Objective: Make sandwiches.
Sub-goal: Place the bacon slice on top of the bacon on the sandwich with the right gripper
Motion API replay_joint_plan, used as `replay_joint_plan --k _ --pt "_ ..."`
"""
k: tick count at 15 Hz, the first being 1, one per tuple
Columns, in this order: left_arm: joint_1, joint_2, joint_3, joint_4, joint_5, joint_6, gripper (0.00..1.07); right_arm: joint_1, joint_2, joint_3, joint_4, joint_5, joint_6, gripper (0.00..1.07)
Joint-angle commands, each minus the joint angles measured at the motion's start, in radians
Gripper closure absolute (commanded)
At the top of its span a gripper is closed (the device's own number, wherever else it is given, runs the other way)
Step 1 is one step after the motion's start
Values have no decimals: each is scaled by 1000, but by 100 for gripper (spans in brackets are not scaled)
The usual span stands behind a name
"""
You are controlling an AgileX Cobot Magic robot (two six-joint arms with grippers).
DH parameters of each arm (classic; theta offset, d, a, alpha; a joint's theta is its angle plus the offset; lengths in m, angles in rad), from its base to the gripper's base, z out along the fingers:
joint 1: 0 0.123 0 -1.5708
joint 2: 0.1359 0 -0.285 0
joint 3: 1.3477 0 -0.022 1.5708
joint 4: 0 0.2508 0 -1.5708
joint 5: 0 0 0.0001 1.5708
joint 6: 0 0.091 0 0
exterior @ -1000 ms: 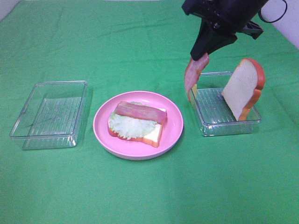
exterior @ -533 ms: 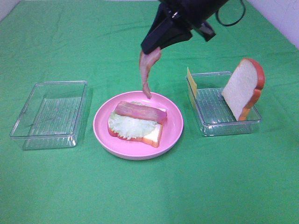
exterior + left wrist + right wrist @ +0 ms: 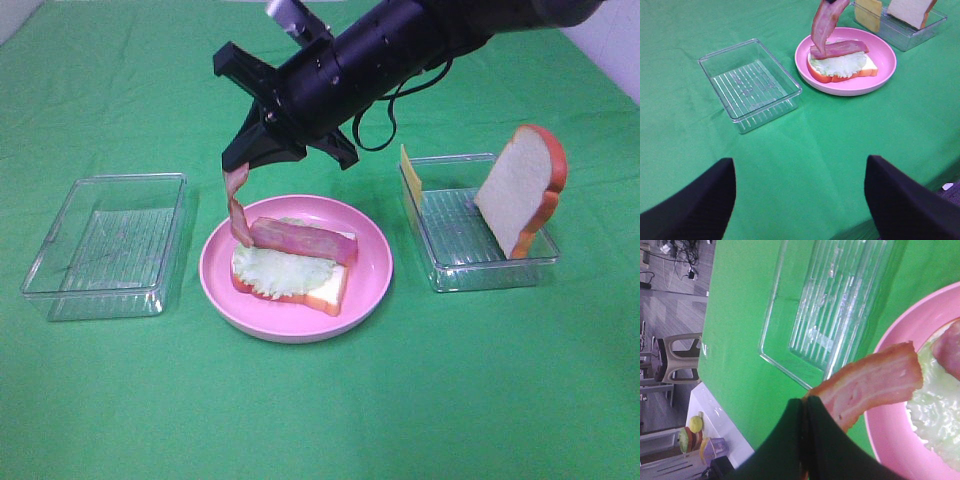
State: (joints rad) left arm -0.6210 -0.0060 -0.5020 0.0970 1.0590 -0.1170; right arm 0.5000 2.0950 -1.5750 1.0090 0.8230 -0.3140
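Observation:
On the pink plate [image 3: 375,285] lies an open sandwich [image 3: 290,268]: a bread slice with lettuce and one bacon strip on top. My right gripper [image 3: 240,165] reaches across the middle and is shut on a second bacon strip [image 3: 237,212]. The strip hangs down with its tip at the sandwich's left end. In the right wrist view the held bacon [image 3: 870,385] hangs over the plate rim [image 3: 890,440]. A second bread slice [image 3: 520,190] and yellow cheese [image 3: 408,172] lean in the right tray [image 3: 480,265]. My left gripper [image 3: 800,200] is open and empty, near the table's front edge.
An empty clear tray [image 3: 105,245] stands left of the plate; it also shows in the left wrist view [image 3: 750,82] and the right wrist view [image 3: 840,305]. Green cloth covers the table. The right arm [image 3: 400,50] spans above the plate's far side.
My right gripper has carried the bacon strip left from beside the right tray to the plate's left side and has come lower. The strip's tip now reaches the sandwich.

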Motion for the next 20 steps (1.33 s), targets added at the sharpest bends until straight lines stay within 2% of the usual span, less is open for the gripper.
replay_joint_plan --k 1,5,6,7,9,10,12,13,17,20 --pt "-4 -18 1 6 -9 -5 37 -2 37 -5 -31 -7 -13 107" --pt "-4 -18 1 6 -9 -5 37 -2 40 -5 -357 -20 184 107" --pt "-4 -18 1 6 -9 -5 37 -2 40 -5 -400 -24 215 107" --pt "-4 -18 1 6 -9 -5 37 -2 40 -5 -507 -34 272 107" --pt "-4 -18 1 6 -9 -5 37 -2 40 -5 -538 -39 292 90" --pt "-4 -18 1 6 -9 -5 37 -2 39 -5 -540 -39 292 85" --pt "-4 -18 1 6 -9 -5 37 -2 30 -5 -550 -26 294 54" --pt "-4 -18 1 6 -9 -5 37 -2 16 -5 -555 -10 294 44" --pt "-4 -18 1 6 -9 -5 37 -2 -90 -6 -695 38 375 41" --pt "-4 -18 1 6 -9 -5 37 -2 -133 -69 -898 164 472 41"
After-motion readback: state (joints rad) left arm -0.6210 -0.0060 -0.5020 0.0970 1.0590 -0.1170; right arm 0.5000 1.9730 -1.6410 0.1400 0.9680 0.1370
